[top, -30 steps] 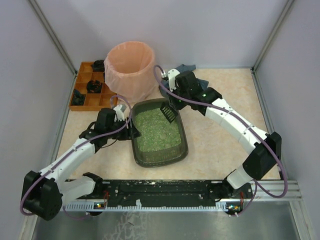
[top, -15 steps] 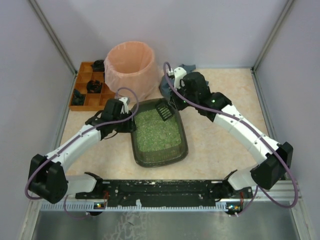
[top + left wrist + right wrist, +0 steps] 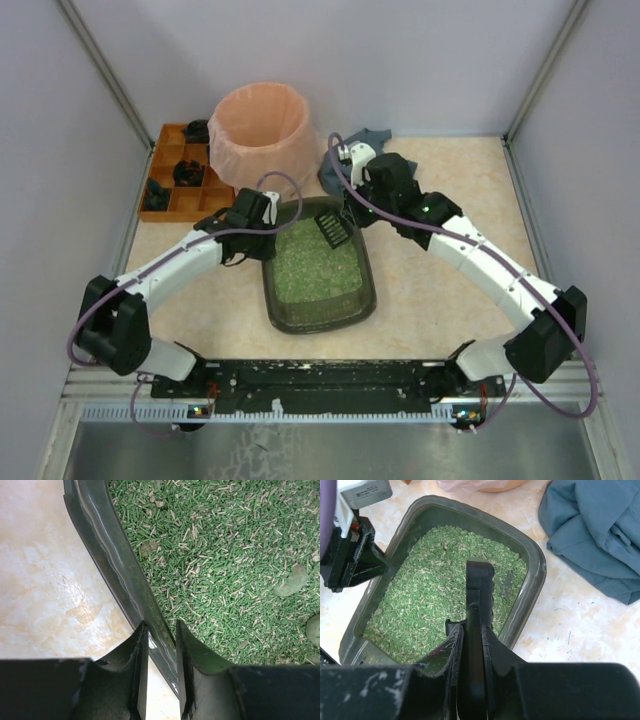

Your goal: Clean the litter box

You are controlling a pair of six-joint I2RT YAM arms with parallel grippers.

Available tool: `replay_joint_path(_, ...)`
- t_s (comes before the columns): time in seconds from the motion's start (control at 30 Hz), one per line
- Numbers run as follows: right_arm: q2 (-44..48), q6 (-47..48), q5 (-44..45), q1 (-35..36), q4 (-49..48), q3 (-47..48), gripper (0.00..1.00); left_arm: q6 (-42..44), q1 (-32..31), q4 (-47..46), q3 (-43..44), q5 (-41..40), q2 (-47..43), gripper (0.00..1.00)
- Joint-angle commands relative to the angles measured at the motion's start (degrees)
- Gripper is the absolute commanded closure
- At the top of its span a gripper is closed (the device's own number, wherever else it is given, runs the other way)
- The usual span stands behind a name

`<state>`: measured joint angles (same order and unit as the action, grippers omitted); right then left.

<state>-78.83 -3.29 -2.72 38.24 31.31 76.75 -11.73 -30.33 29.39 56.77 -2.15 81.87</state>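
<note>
Now the left gripper pinches the left rim of the box in the middle of the table, before the bin, while the right gripper clamps the scoop over its far end; a hard drag could slip that thin pinch, spilling litter.

litter box: dark olive-grey, glossy rim
litter: green pellets flecked with pale beige — a few grey-green lumps
scoop: black, slotted
bin: pale pink liner
compartmented tray: orange throughout
cloth: dusty blue
table: cream, marbled with faint orange veins
arms: white shells, black joints — purple cables
walls: pale lilac-grey, plain
</note>
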Motion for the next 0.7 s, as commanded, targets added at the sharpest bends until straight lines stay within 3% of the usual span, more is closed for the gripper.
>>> replay_joint_path(0.0, 5.1, -1.4, 1.5, 0.4, -3.2, -0.2, 1.0, 5.7, -2.3, -2.3, 3.3, 0.5, 3.1, 0.74)
replay_joint_path(0.3, 12.6, -6.0, 1.5, 0.4, -2.4, -5.9, 1.0, 15.7, -4.4, -6.2, 6.5, 6.8, 7.6, 0.86)
replay_joint_path(0.67, 24.2, -15.1, 9.2, 0.4, -2.7, -15.8, 1.0, 26.1, -6.4, -11.4, 11.3, 24.0, 13.2, 0.92)
